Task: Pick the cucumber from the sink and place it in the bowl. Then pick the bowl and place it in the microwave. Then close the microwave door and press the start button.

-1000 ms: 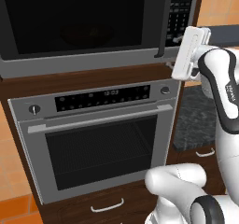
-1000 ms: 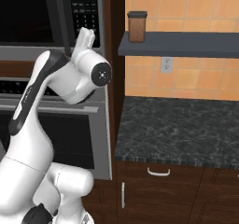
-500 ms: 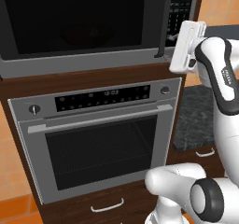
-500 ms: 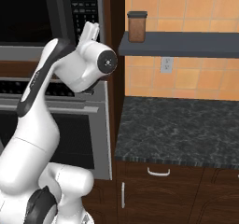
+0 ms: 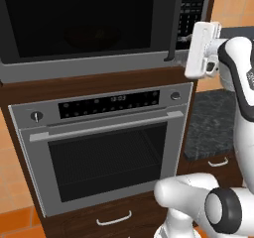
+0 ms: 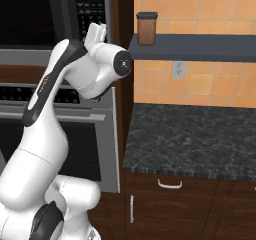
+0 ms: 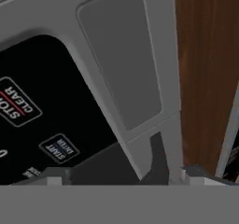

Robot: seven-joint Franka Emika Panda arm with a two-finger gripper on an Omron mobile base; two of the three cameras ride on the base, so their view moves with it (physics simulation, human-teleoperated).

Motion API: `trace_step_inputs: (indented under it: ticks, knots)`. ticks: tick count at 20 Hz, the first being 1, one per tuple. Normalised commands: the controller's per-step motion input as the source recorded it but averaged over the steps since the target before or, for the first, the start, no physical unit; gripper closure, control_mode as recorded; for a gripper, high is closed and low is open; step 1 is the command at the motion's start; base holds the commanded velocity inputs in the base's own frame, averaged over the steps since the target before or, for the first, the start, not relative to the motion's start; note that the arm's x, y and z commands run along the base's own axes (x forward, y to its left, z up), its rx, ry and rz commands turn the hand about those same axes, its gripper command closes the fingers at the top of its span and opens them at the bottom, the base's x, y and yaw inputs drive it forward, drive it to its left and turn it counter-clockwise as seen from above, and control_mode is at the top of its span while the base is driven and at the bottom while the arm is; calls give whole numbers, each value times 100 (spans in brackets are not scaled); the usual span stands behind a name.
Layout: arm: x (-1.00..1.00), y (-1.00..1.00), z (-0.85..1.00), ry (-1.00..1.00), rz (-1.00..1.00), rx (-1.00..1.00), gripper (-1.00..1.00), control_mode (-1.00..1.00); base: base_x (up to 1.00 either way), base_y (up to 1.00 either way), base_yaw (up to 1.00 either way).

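End effector (image 5: 191, 36) raised to the large black built-in microwave's (image 5: 89, 24) vertical keypad (image 5: 192, 6), presumably for start button (image 7: 59, 148); finger opening indeterminate, nothing visibly held.

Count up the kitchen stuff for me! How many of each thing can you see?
Microwave: 1
Steel wall oven: 1
Brown jar on the shelf: 1
Wall outlet: 1
Total: 4
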Motion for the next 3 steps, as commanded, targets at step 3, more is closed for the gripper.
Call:
trace_step_inputs:
  ticks: [3]
  knots:
    - [-94, 46, -6, -1, 6, 0, -100, -100, 0, 0, 0]
